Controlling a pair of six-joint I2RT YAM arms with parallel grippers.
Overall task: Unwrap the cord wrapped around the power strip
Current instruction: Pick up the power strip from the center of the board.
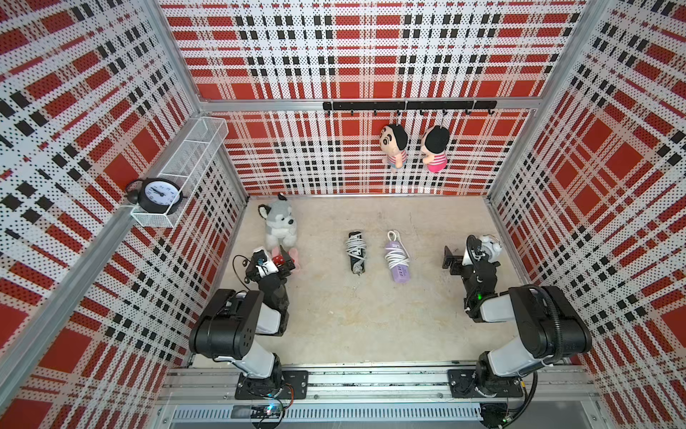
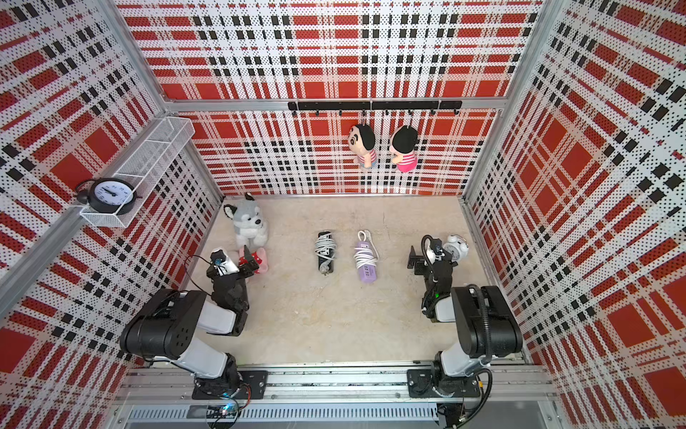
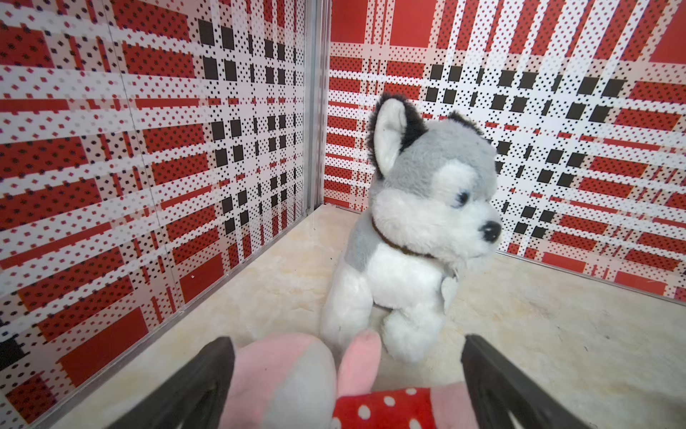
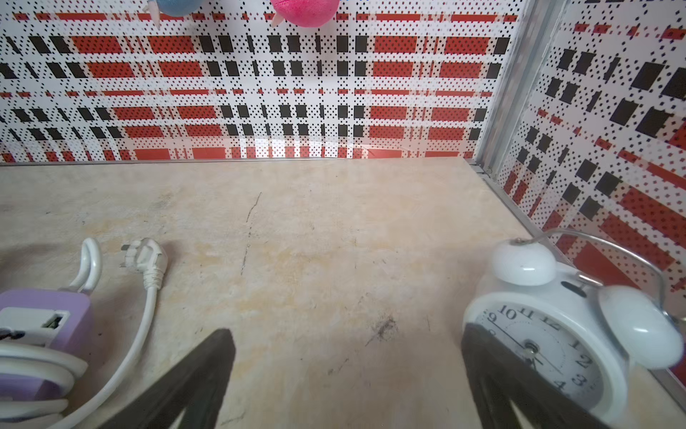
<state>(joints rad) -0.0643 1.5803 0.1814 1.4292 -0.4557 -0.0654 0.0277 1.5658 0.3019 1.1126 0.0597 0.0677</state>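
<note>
Beige tabletop (image 1: 371,327) carries a black power strip (image 1: 355,264) and a purple power strip (image 1: 401,275) side by side, midway between the arms. Left tool (image 3: 347,341) and right tool (image 4: 347,334) gape wide, empty, well apart from both. Bodies likely light, rigid; white cord (image 1: 396,256) springy, slick. Best hold: the loose plug (image 4: 146,256).

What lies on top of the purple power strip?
White cord coils cross the middle of the strip; both purple ends show. The face under the coils is hidden. The plug lies on the table.

Red/blk/wht plaid walls (image 1: 352,55) w/ alu frame (image 1: 260,106), beige floor (image 1: 371,315), wire shelf (image 1: 196,148) on wall.
</note>
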